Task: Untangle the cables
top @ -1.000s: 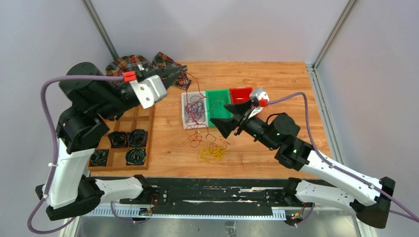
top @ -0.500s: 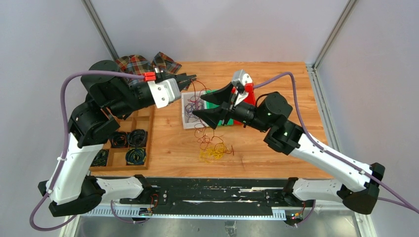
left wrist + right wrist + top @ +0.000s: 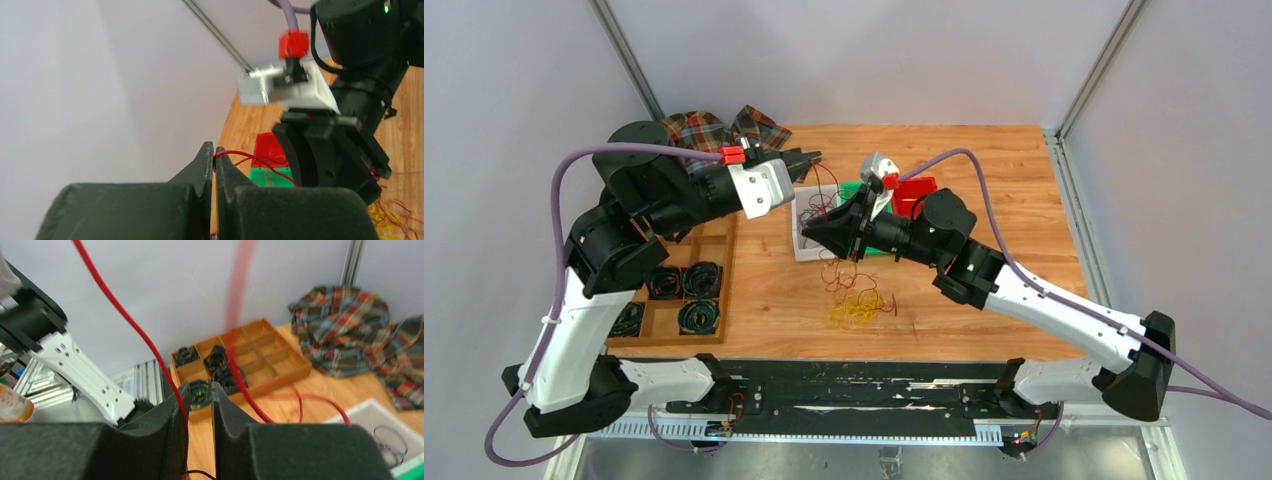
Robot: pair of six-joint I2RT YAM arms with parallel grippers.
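The cables lie partly as a red and yellow tangle [image 3: 856,298] on the table and partly as purple loops [image 3: 816,213] in a white tray [image 3: 801,252]. My left gripper [image 3: 810,158] is raised above the tray's far edge, shut on one red wire [image 3: 235,156] that hangs down toward the tangle. My right gripper [image 3: 808,236] points left over the tray, just below the left one. In the right wrist view its jaws [image 3: 199,390] stand a narrow gap apart. That red wire [image 3: 125,315] runs through the gap along the inner face of the left finger [image 3: 170,415].
A wooden compartment tray [image 3: 712,231] with dark coiled cords sits at the left. A plaid cloth [image 3: 694,128] lies at the back left. A green bin [image 3: 855,190] and a red bin [image 3: 917,189] stand behind the right arm. The table's far right is bare wood.
The right arm has swung left to the hanging red wire, and its jaws have narrowed from wide open. The left gripper moved right at first, still holding the wire, then stayed.
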